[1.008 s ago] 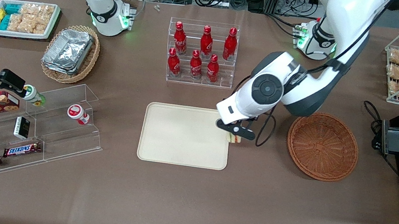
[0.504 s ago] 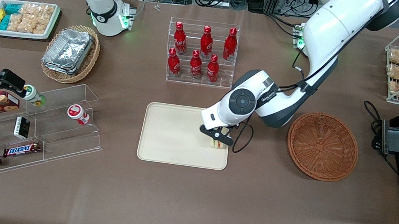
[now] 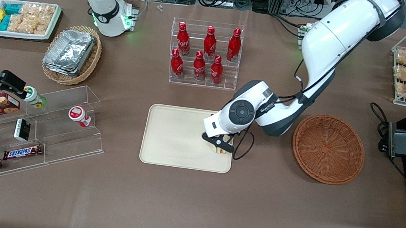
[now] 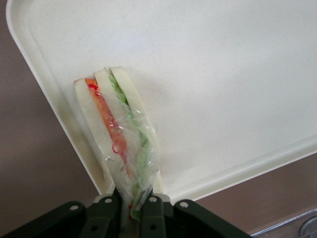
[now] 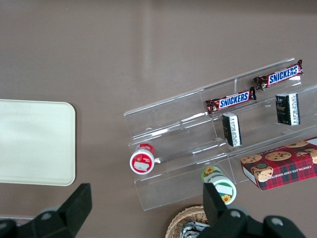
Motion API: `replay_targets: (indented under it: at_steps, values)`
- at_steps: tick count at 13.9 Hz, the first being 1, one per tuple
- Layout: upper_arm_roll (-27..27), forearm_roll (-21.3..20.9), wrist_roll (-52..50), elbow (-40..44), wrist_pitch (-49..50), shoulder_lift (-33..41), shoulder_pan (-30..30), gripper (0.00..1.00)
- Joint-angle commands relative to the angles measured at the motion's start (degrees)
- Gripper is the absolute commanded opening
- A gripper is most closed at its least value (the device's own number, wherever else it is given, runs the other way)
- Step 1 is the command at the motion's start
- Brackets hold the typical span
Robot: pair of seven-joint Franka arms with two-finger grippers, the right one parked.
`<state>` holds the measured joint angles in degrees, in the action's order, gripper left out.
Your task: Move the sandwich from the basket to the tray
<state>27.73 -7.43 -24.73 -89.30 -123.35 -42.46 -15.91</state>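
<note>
Now the hand [image 3: 218,143] sits low over the tray [image 3: 175,138], at its end toward the basket [image 3: 328,149], fingers clamped on the wrapped sandwich [image 4: 119,129]. Wedge held upright by one corner, touching or just above the tray inside the rim, presumably for a clean set-down. A second ago it hung above the tray's edge; since then it has moved inward and down. Basket empty.

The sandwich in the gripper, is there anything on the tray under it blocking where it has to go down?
Nothing visible is in the way. The gripper holds the sandwich over the tray, close to the rim nearest the basket. The tray surface around the sandwich is bare. Whether it already touches the tray cannot be told.
</note>
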Motion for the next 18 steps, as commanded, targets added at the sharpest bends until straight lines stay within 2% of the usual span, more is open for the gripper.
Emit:
replay_targets:
  at_steps: [1,3,9,14,18]
  values:
    - [0.0,-1.4,-5.1,1.6,0.8,0.5,-0.3,1.0]
    - [0.0,-0.9,-5.1,0.9,2.8,3.0,1.1,1.0]
    - [0.2,0.6,-0.6,0.9,19.7,14.5,8.5,1.0]
    - [0.1,2.4,10.8,1.4,31.0,21.6,19.4,1.0]
    - [-0.4,1.6,10.8,1.7,34.3,24.0,29.4,1.0]
